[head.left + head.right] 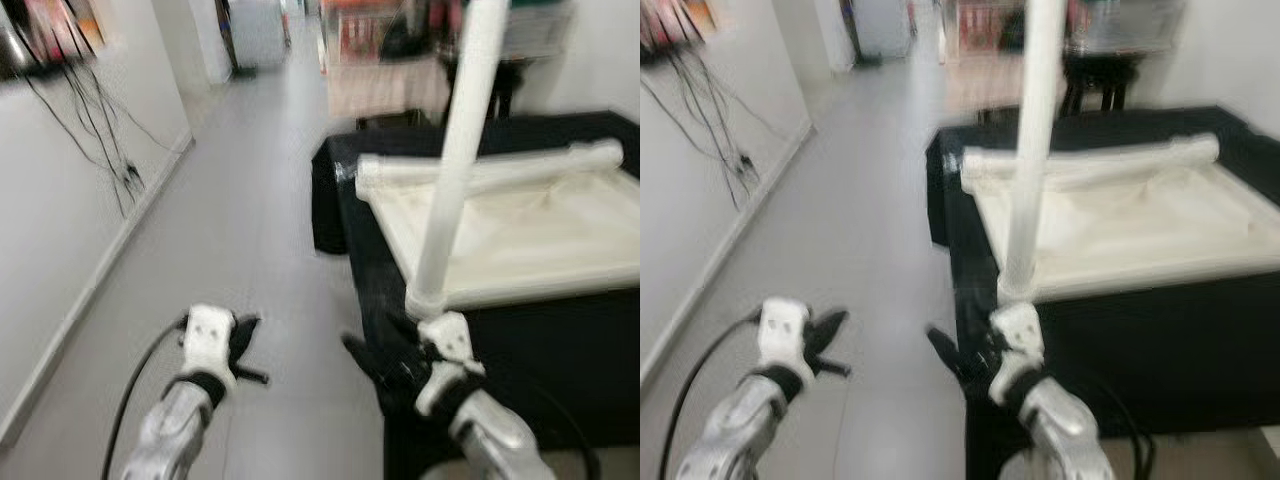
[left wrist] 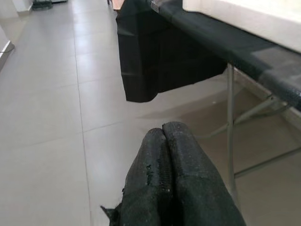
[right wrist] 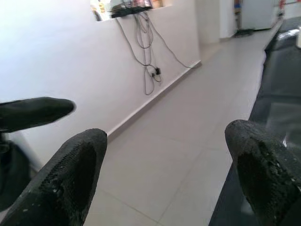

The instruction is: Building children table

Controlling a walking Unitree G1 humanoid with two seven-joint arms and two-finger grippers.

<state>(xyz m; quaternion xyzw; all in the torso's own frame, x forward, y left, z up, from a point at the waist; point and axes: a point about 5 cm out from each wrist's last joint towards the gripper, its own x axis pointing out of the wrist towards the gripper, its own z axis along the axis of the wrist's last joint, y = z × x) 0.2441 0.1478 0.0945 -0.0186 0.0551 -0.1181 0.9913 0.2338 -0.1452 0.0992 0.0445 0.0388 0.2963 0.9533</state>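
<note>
Far left: white wall (image 1: 60, 180) with dangling black cables (image 1: 105, 130); grey tiled floor (image 1: 240, 260) running to the far end of the corridor.

Left claw (image 1: 240, 348) low over the floor, left of the bench and well apart from it. Fingers (image 2: 174, 179) pressed together in the wrist view, holding nothing. Idle.

Right claw (image 1: 385, 365) at the near left corner of the black-draped bench (image 1: 560, 330). Fingers (image 3: 70, 179) spread wide in its wrist view, with bare floor between them. Nothing gripped.

White table leg (image 1: 455, 160) standing upright just above the right wrist, its foot at the near left corner of the white tabletop (image 1: 520, 235), which lies upside down on the bench. Blur hides whether the leg is fully seated in its socket. Second white leg (image 1: 490, 170) lying along the far edge of the tabletop, apparently not yet mounted.

Judgement: early to middle of the build. One leg up, at least one lying loose; other corners beyond the right edge or too blurred to tell. Left to do: mount the remaining legs, check the joints, turn the table onto its feet.
</note>
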